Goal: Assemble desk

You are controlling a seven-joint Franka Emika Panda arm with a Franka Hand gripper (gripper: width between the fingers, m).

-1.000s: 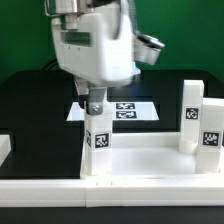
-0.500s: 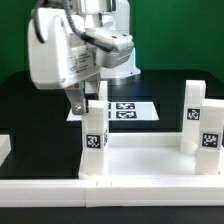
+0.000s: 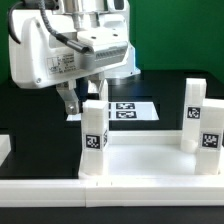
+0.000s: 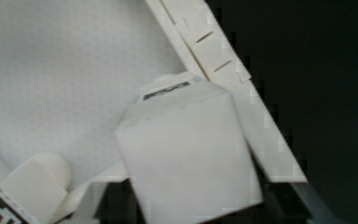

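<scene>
Three tagged legs [image 3: 93, 140] up on white tabletop [image 3: 150, 160], front leg below gripper [image 3: 82, 100]; grip unclear.

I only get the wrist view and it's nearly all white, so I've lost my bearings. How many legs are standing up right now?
Observer: Three. The front leg is by the arm, and two legs are at the exterior view's right of the tabletop.
Operator: Where's the gripper?
Observer: The gripper is at the front leg's top. I cannot tell whether it is gripping.
Operator: And the marker board?
Observer: The marker board lies flat beyond the tabletop.
</scene>
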